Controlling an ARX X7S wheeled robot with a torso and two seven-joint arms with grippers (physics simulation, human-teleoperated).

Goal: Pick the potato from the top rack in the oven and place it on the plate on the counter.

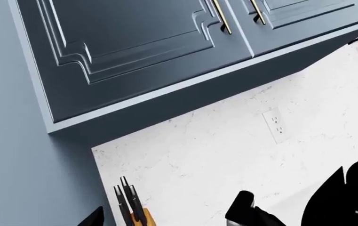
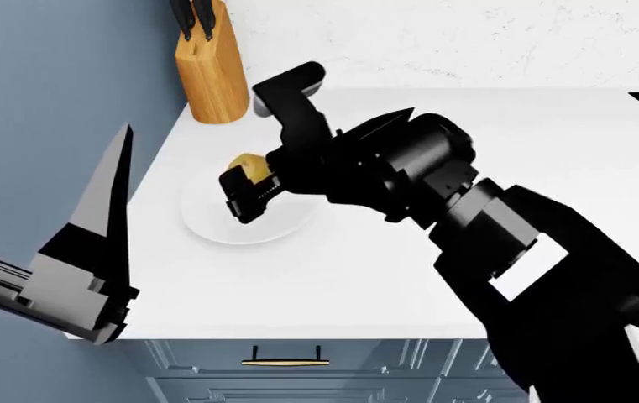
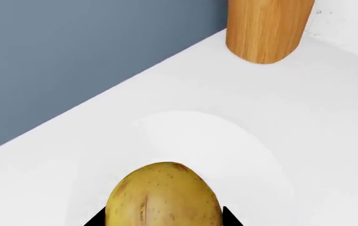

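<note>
The yellow-tan potato (image 2: 249,166) sits in my right gripper (image 2: 249,175), which is shut on it just over the round white plate (image 2: 212,222) on the white counter (image 2: 409,277). In the right wrist view the potato (image 3: 163,195) fills the space between the two black fingers, with the plate (image 3: 229,141) below and beyond it. I cannot tell whether the potato touches the plate. My left gripper (image 2: 44,243) hangs open and empty off the counter's left end; its fingertips stand far apart in the left wrist view (image 1: 169,219). The oven and the top rack are out of view.
A wooden knife block (image 2: 212,71) stands at the counter's back left corner, just behind the plate. A blue-grey wall (image 2: 39,101) borders the counter's left end. Lower cabinets with a brass handle (image 2: 285,361) run under the front edge. Upper cabinets (image 1: 141,47) hang over the backsplash.
</note>
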